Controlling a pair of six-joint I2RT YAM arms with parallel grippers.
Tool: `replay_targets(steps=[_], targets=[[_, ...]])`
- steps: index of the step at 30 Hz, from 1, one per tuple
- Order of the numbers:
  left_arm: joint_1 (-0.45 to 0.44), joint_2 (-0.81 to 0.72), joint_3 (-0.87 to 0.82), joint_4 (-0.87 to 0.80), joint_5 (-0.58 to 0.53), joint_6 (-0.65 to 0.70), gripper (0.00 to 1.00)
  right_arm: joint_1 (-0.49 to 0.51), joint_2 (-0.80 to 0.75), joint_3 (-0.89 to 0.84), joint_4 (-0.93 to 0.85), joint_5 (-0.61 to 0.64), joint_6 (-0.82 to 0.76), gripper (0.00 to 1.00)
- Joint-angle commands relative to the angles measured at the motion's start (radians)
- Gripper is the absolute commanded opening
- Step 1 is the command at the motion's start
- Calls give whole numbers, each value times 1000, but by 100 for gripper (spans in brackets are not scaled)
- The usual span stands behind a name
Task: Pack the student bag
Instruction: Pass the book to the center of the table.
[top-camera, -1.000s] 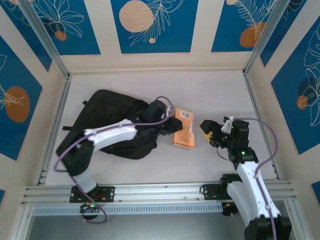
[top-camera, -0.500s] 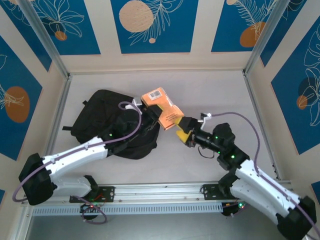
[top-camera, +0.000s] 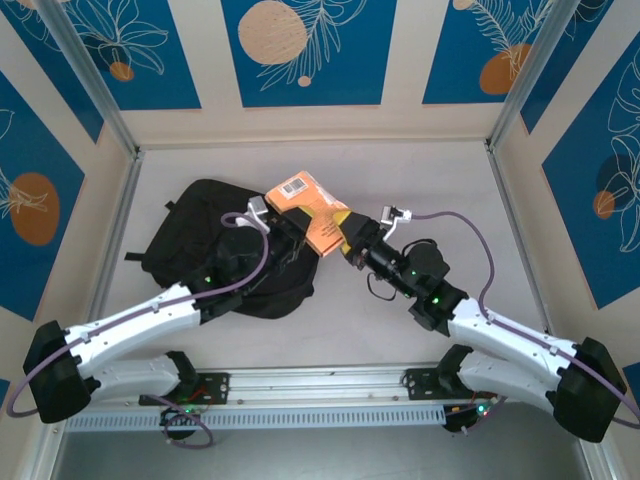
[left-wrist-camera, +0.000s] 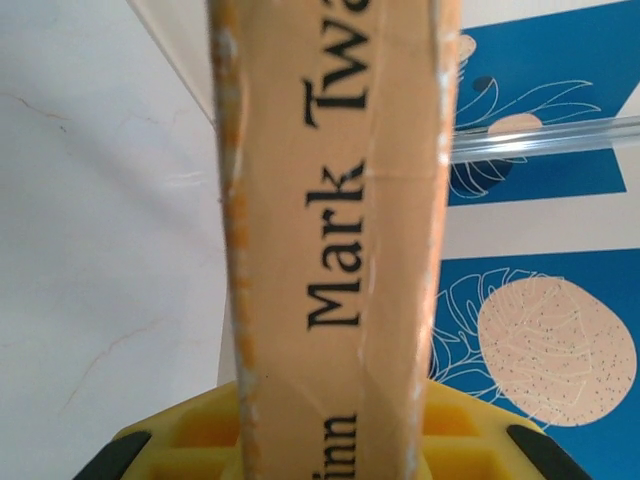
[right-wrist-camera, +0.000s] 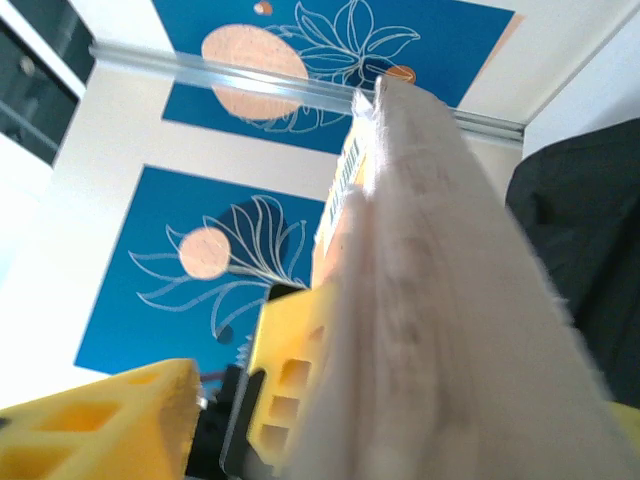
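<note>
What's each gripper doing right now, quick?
Left gripper: closed on the orange book, at its spine.
Right gripper: around the book's page edge; still open and closing, not yet gripping.

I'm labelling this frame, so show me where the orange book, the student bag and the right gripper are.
orange book (top-camera: 318, 214): top external view, on its orange cover.
student bag (top-camera: 192, 226): top external view, on its bare black fabric.
right gripper (top-camera: 350, 243): top external view, between its fingertips at the book's corner.
</note>
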Motion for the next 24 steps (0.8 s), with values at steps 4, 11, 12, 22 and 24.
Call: replay_targets(steps=[4, 11, 12, 22, 24], targets=[[-11, -43, -15, 10, -33, -12, 0, 14, 20, 56, 60, 92, -25, 16], [-6, -100, 88, -329, -80, 303, 34, -3, -128, 24, -189, 138, -91, 0], [-1, -99, 133, -425, -100, 387, 37, -11, -163, 30, -259, 136, -114, 0], [267, 200, 424, -1076, 60, 1088, 61, -147, -373, -60, -656, 11, -201, 0], [311, 281, 461, -1144, 14, 1170, 62, -180, -362, -44, -722, -40, -221, 0]])
